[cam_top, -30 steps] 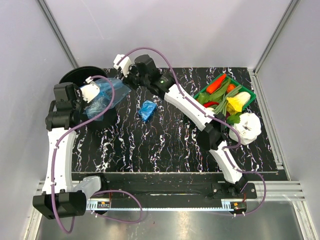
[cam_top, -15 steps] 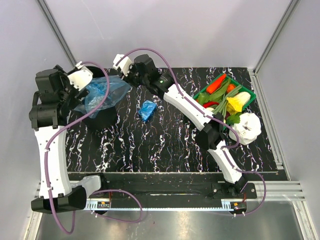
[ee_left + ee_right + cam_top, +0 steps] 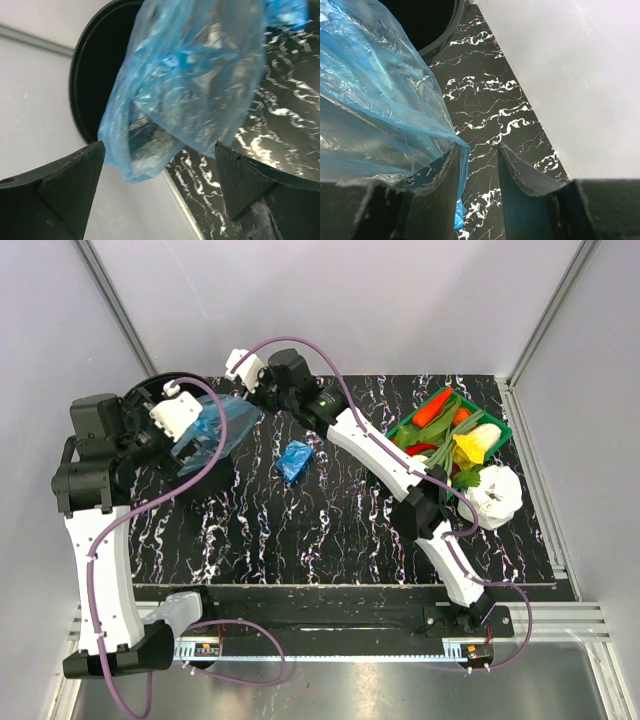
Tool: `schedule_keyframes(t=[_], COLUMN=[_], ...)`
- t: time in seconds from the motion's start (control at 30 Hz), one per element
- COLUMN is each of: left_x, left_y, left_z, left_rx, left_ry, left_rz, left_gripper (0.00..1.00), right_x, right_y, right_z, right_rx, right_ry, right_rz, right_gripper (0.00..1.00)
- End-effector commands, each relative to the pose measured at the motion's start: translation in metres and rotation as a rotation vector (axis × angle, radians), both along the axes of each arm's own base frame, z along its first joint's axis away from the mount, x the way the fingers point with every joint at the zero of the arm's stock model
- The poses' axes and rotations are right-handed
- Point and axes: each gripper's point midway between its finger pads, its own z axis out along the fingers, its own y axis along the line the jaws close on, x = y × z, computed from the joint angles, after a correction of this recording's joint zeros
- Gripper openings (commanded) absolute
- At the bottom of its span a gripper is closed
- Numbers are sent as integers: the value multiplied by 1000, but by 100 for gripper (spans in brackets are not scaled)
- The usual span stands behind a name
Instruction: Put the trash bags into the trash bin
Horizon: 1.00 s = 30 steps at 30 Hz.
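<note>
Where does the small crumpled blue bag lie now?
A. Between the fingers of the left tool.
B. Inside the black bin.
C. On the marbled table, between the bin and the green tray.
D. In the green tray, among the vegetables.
C: the crumpled blue bag rests on the bare table, apart from both the trash bin and the green tray.
</note>
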Motion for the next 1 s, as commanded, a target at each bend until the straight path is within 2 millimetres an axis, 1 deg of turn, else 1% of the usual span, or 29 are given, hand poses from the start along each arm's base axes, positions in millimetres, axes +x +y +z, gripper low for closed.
schedule_keyframes(t=[0.0,0.07,0.13,0.2,0.4,0.53,0.67,0.77,0.83,0.87,0.97], left_x=[-15,-18,-17,-10,9,17,24,30,35,38,45], left_y=[-43,-51,-53,-51,-54,-57,-58,-54,-52,-50,-50], left_z=[11,6,0,-6,-14,-18,-18,-18,-20,-21,-26], left_rx=[-149,-171,-183,-185,-207,-218,-219,-204,-186,-176,-151], left_ry=[-29,-20,-1,20,52,69,66,50,36,33,46], left_rz=[-175,-218,-226,-219,-241,-259,-258,-232,-215,-208,-199], left_gripper=[96,95,94,92,90,90,90,91,91,91,92], right_x=[4,6,6,6,9,12,13,14,14,15,15], right_y=[-4,-3,-1,-1,-3,-5,-4,-3,-3,-3,-3], right_z=[26,27,28,30,28,28,26,23,25,23,27], right_rx=[34,39,42,47,36,30,28,23,28,24,28], right_ry=[-58,-64,-65,-70,-78,-85,-85,-86,-90,-88,-97], right_rz=[-18,-19,-18,-21,-37,-47,-46,-47,-47,-47,-49], right_gripper=[41,41,41,41,41,41,41,41,41,41,42])
